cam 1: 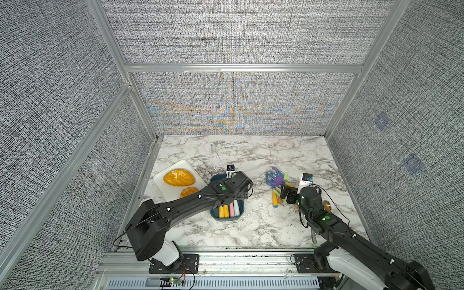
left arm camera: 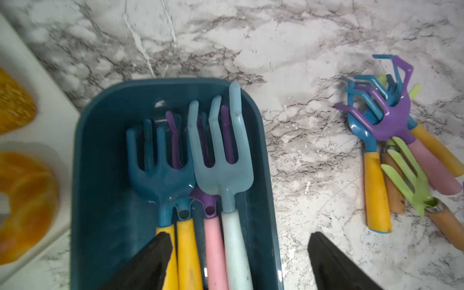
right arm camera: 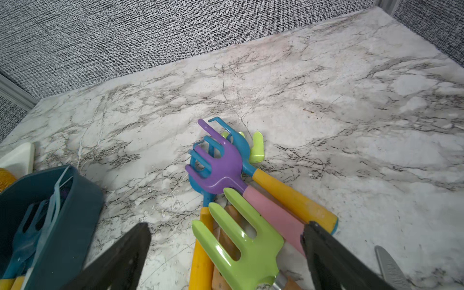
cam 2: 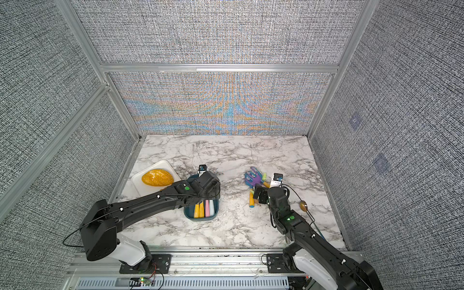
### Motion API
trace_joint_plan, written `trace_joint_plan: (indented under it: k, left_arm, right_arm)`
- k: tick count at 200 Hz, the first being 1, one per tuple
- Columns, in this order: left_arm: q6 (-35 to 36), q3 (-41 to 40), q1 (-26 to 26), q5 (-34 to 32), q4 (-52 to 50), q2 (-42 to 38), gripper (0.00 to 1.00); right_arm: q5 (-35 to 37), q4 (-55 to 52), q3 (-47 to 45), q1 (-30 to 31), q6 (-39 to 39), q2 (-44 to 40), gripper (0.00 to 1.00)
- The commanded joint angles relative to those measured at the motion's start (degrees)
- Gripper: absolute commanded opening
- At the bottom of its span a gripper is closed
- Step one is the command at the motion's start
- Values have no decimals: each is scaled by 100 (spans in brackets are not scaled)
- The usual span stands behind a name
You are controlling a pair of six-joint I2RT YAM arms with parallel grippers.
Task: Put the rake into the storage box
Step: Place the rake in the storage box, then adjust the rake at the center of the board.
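1. While the left arm (cam 1: 190,200) hangs over the storage box (cam 1: 227,219), the left jaws stand wide open and hold nothing.
2. Four rakes lie side by side in the box. The pale blue rake (left arm camera: 223,163) with the white handle rests on top, next to the wall that faces the pile.
3. More rakes sit in a pile (cam 1: 276,185) on the counter (cam 1: 251,155). The pile is near the box but does not touch it.
4. The right jaws are wide open too, low over that pile. The green rake (right arm camera: 241,241) lies between them and is not squeezed. One jaw is very close to the pink handle of the purple rake (right arm camera: 221,170), but it is too hard to tell if they touch.
5. The drop into the box looks done, so the step in hand seems to be picking the next rake.
6. The next move calls for the right jaws to go down around one handle and close on that rake only. The rakes lie across each other, so a second one could get dragged along.
7. The left arm covers much of the box, so it would likely need to make room.
8. Only handle ends in the box show in both top views, because the left arm hides the rest. The left wrist view shows all four rake heads.
9. The right wrist view shows the green rake between the jaws. In the top views the right arm hides most of that.
10. The white tray (cam 1: 165,190) beside the box shows whole in no view.
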Motion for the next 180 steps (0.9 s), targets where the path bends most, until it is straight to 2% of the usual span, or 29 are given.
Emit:
trace_joint_plan:
  k: [1, 17, 51, 80, 117, 180]
  left_arm:
    - [859, 29, 139, -393, -261, -292, 99]
    - [1176, -58, 320, -512, -294, -541, 99]
    - [1499, -669, 624, -838, 125, -1106, 99]
    - [1578, -1267, 828, -869, 610, -1490, 99]
    - [1590, -1696, 927, -863, 955, -1816, 99]
    - [1581, -1677, 940, -677, 984, -1657, 99]
  right_arm:
    - [-136, -197, 283, -11, -133, 195, 98]
    - [-250, -619, 602, -80, -120, 524, 96]
    - [-857, -1593, 1061, -285, 43, 1060, 80]
    - [-1042, -2291, 1232, -451, 303, 1314, 68]
    - [-1077, -2453, 1054, -718, 625, 1500, 64]
    - [-1254, -2249, 908, -1167, 665, 2032, 63]
